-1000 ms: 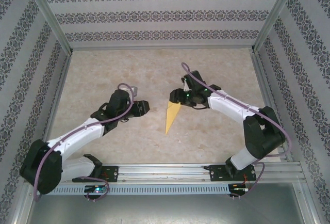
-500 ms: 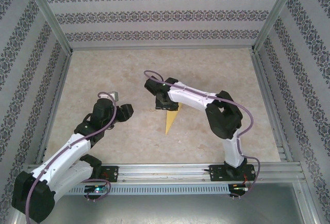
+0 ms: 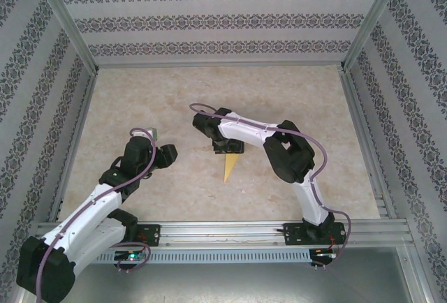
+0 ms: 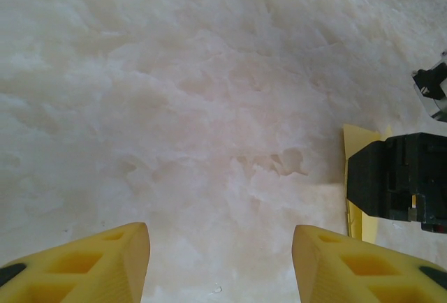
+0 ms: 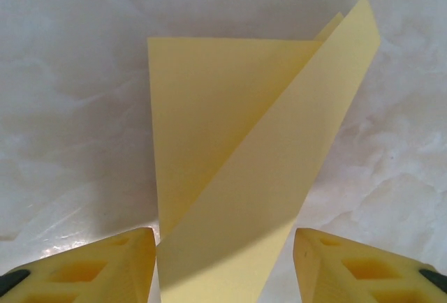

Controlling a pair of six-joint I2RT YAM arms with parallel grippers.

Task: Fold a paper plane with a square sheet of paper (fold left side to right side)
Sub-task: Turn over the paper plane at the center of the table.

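Note:
The sheet of paper [image 3: 230,169] is yellow and folded into a narrow pointed dart. It lies on the table's middle with its tip toward the near edge. My right gripper [image 3: 225,148] reaches across from the right and hovers over the dart's wide far end. In the right wrist view the folded paper [image 5: 237,177] shows two overlapping flaps, one edge lifted slightly. It lies between the open right gripper [image 5: 223,268], whose yellow fingers [image 5: 91,264] stand apart. My left gripper [image 3: 170,155] sits left of the paper, apart from it. In its own view the left gripper [image 4: 220,261] is open and empty over bare table.
The pale marble-look table [image 3: 140,100] is boxed in by patterned walls and aluminium posts [image 3: 66,20]. A metal rail [image 3: 223,232] runs along the near edge. In the left wrist view a paper edge [image 4: 355,142] and the right arm's black wrist body [image 4: 394,184] appear at right.
The right arm lowered its gripper and now hangs over the paper's wide end. The left arm drew back toward the near left, and its jaws widened slightly.

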